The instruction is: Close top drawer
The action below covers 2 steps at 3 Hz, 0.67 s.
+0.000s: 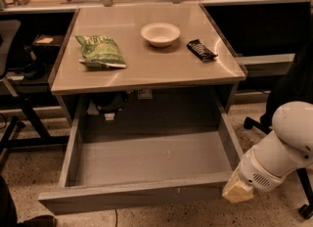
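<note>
The top drawer [146,165] is a wide, deep grey drawer as broad as the desk. It stands pulled far out toward me and its inside is bare. Its flat front panel [132,197] runs along the bottom of the camera view. My white arm reaches in from the right. My gripper [237,191] shows as a pale tan tip right by the right end of the front panel, outside the drawer. I cannot tell whether it touches the panel.
The desk top [146,67] carries a green chip bag [100,51], a white bowl [160,34] and a dark snack bar [201,50]. A dark chair [14,74] stands at the left. A chair base [254,122] stands on the speckled floor at the right.
</note>
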Tool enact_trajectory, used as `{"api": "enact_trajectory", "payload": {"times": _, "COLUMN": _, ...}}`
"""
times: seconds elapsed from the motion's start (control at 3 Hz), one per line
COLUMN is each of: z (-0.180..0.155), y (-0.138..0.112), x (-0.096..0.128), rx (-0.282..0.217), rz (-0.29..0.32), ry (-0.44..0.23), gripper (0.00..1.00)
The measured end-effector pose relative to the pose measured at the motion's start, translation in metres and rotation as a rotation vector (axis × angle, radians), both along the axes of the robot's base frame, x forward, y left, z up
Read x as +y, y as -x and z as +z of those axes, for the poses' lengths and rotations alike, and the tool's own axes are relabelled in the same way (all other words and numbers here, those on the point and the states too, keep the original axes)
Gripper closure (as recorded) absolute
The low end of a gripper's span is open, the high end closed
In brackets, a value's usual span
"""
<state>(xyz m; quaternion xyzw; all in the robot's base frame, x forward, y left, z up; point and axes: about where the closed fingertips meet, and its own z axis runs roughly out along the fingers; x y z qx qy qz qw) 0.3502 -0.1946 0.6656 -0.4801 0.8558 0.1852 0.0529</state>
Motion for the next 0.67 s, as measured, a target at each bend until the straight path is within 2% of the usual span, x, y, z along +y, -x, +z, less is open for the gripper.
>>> {"api": "enact_trajectory", "payload": {"times": 0.67, "z": 0.0, "y": -0.0001, "x": 0.0001, "rx": 0.0, "rz": 0.0, "ry": 0.0, "gripper": 0.57}}
